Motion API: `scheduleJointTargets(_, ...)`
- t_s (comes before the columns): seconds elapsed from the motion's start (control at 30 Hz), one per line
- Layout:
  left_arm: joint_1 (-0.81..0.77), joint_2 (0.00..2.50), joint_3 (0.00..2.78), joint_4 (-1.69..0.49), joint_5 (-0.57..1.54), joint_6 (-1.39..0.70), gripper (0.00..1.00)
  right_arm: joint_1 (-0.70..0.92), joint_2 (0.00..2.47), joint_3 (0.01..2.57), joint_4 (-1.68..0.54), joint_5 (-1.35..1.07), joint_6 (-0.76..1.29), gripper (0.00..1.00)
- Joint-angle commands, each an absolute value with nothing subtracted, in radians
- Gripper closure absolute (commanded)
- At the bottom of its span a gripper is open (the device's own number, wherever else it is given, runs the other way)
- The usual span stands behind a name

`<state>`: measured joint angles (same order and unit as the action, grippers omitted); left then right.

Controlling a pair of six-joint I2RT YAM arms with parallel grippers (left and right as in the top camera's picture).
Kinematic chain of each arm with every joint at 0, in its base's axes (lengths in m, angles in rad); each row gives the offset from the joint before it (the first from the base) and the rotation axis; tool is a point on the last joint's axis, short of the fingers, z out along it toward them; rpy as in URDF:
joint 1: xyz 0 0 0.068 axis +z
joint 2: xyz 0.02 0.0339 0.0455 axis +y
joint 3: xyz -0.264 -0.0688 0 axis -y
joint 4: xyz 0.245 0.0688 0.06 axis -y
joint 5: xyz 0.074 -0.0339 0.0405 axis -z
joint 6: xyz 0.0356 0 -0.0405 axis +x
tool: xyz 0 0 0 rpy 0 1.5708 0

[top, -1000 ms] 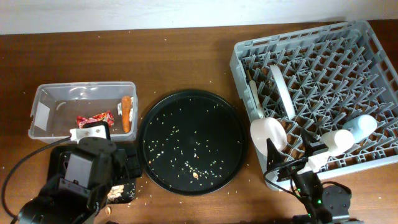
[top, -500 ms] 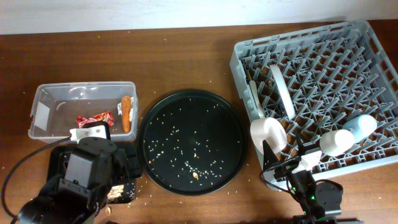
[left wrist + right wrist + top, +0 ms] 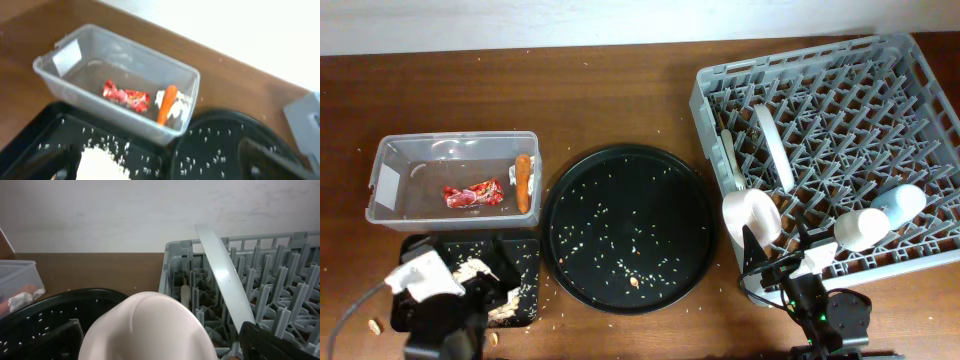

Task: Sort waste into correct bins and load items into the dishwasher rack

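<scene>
The clear tub (image 3: pixel 395 150) holds the red wrapper (image 3: pixel 472 194), the carrot stub (image 3: pixel 523 182) and white tissue (image 3: pixel 177 107). The shallow black tray (image 3: pixel 525 245) in front of it holds a heap of rice scraps (image 3: pixel 485 290). My left gripper (image 3: pixel 465 262) is open over this tray, with the heap (image 3: pixel 102 162) below its fingers (image 3: pixel 157 162). The grey rack (image 3: pixel 705 100) holds the upright plate (image 3: pixel 775 145), the fork (image 3: pixel 730 155), the white cup (image 3: pixel 860 228) and the blue cup (image 3: pixel 902 205). My right gripper (image 3: pixel 778 250) is open in front of the white bowl (image 3: pixel 752 215), which fills the right wrist view (image 3: pixel 150 325) between the fingers (image 3: pixel 160 345).
The big round black tray (image 3: pixel 628 228) with scattered rice grains lies between the bins and the rack. A small scrap (image 3: pixel 375 325) lies on the table at the front left. The rack's back left corner (image 3: pixel 172 270) and the plate (image 3: pixel 225 275) stand just beyond the bowl.
My left arm has pulled back toward the front edge, uncovering the black tray and its rice heap. My right arm shifted slightly left; the bowl has not moved.
</scene>
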<state>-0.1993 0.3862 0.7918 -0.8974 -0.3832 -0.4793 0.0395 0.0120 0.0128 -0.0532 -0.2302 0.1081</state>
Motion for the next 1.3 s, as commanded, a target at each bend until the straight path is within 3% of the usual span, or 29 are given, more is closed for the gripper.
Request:
scheduleJointTargets(0.0, -0.179, 0.245, 0.574, -0.695, -0.408, -0.469, 0.01, 0.032, 0.006, 0.006, -0.056, -0.24, 0.109, 0.01)
scheduleJointTargets(0.17, -0.175, 0.002, 0.19, -0.301, -0.356, -0.415, 0.01, 0.032, 0.006, 0.006, -0.056, -0.24, 0.109, 0.01)
scheduleJointTargets(0.3, -0.173, 0.005, 0.004, -0.04, -0.334, -0.406, 0.01, 0.032, 0.006, 0.006, -0.056, -0.24, 0.109, 0.01)
scheduleJointTargets(1.27, -0.158, 0.005, 0.009, -0.051, -0.343, -0.391, 0.01, 0.032, 0.006, 0.006, -0.056, -0.24, 0.109, 0.01)
